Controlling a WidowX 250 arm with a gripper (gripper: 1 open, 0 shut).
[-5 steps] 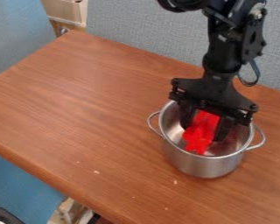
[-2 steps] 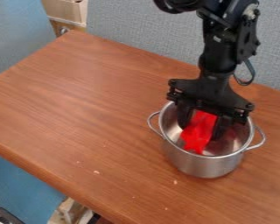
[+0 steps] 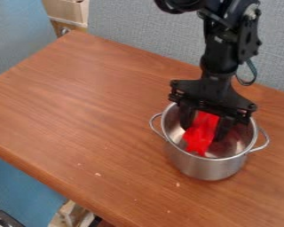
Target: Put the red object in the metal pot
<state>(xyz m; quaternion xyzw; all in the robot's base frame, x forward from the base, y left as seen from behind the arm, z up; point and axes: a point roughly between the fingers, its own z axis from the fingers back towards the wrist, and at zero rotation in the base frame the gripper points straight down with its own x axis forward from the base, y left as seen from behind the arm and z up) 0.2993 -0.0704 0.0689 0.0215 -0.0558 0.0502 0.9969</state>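
The tool point(image 3: 208, 118) reaches down into the mouth of the metal pot point(image 3: 209, 164), its fingers apart, one on either side of the upper part of the red object point(image 3: 202, 133); directly below the tool, the red object is inside the pot, its lower part showing against the shiny inner wall, though whether it touches the bottom I cannot tell; around the tool runs the pot's rim, with a small handle on either side, and beneath the pot lies the wooden tabletop point(image 3: 97, 115)
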